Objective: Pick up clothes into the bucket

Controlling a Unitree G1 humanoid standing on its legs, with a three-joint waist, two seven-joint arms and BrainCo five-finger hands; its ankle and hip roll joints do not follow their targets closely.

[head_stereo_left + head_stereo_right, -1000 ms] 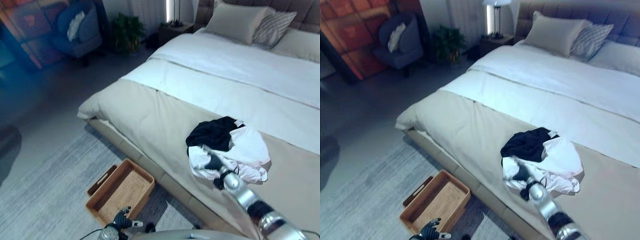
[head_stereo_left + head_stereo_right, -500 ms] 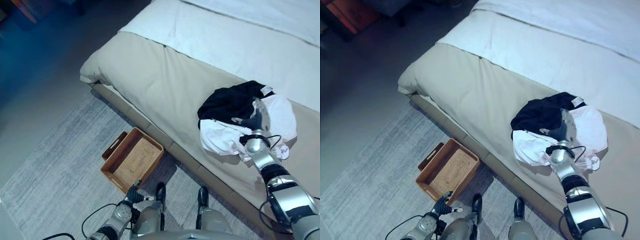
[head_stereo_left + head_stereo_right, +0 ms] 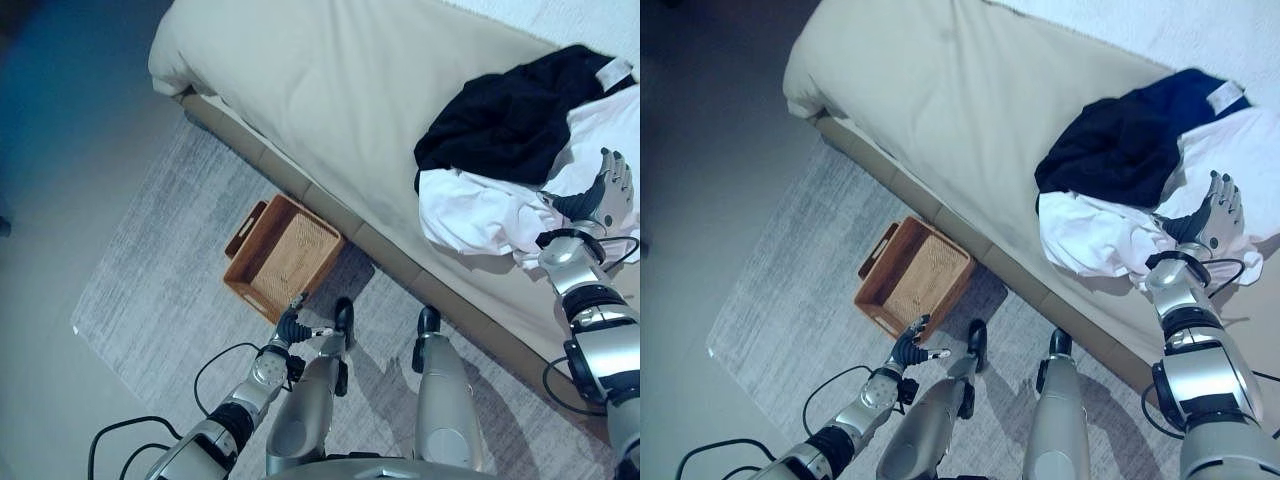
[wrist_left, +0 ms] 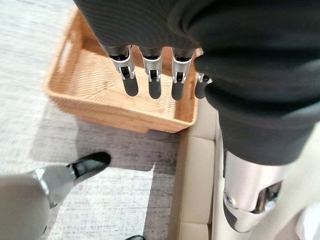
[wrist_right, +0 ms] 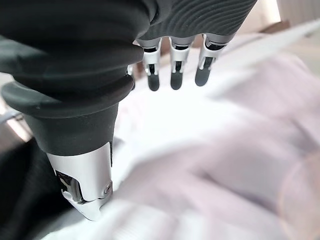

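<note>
Left hand (image 3: pixel 291 326) hangs beside the wicker basket (image 3: pixel 281 257), fingers relaxed and holding nothing — the basket sits on the rug (image 3: pixel 170 250) against the bed (image 3: pixel 330 90). On the bed, black and white clothes (image 3: pixel 520 150) lie heaped — right hand (image 3: pixel 603 190) spread flat over the white cloth.

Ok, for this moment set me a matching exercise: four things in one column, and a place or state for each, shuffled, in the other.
1 wicker basket
2 black garment
3 right hand
4 left hand

a on the bed, against the white clothes
b open, over the white clothes
c empty, on the rug beside the bed
d open, low above the rug near the basket

Pairs: 1-c, 2-a, 3-b, 4-d
</note>
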